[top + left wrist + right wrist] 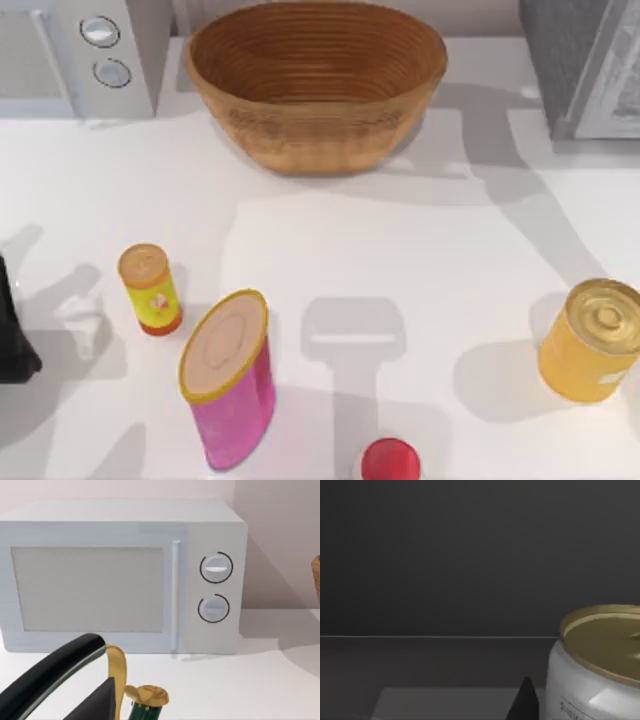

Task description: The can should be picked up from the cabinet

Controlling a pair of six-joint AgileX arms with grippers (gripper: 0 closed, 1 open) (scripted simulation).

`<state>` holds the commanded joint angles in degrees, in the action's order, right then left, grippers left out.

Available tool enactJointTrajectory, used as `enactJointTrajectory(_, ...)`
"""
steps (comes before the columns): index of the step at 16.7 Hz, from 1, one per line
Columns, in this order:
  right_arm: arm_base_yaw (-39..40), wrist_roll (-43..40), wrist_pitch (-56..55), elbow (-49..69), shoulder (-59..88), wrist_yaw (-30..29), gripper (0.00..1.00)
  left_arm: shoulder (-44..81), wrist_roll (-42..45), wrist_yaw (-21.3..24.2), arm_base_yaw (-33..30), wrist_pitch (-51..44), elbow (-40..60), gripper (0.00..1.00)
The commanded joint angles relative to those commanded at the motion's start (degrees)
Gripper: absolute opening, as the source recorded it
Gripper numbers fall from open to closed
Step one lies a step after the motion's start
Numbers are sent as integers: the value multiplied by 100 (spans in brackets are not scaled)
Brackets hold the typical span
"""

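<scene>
A can (595, 665) with a pale body and a gold lid stands upright on the floor of the dark cabinet in the right wrist view. A dark part of my right gripper (524, 704) rises just beside the can and is apart from it. From above, the grey cabinet (585, 60) stands at the table's far right corner. My left arm is parked off the table's left side, and its wrist camera faces the microwave (125, 575).
On the table are a wicker basket (315, 85) at the back middle, a gold can (592, 340) at the right, a small yellow canister (150, 288), a pink tube (230, 380), a red cap (390, 462) and a black object (12, 345) at the left edge.
</scene>
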<state>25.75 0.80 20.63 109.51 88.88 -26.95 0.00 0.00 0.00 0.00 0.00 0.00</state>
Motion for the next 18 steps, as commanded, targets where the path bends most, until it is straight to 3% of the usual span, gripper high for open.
enactJointTrajectory(4, 978, -1, 1040, -78, -1160, -964, 0, 0, 0, 0, 0, 0, 0, 100)
enactJointTrajectory(7, 1354, 0, 1419, -122, -1545, -1339, 0, 0, 0, 0, 0, 0, 0, 100)
enactJointTrajectory(13, 1317, 5, 1400, -172, -1584, -1314, 0, 0, 0, 0, 0, 0, 0, 100)
enactJointTrajectory(18, 881, -15, 1056, -1386, -2350, -864, 0, 0, 0, 0, 0, 0, 0, 100)
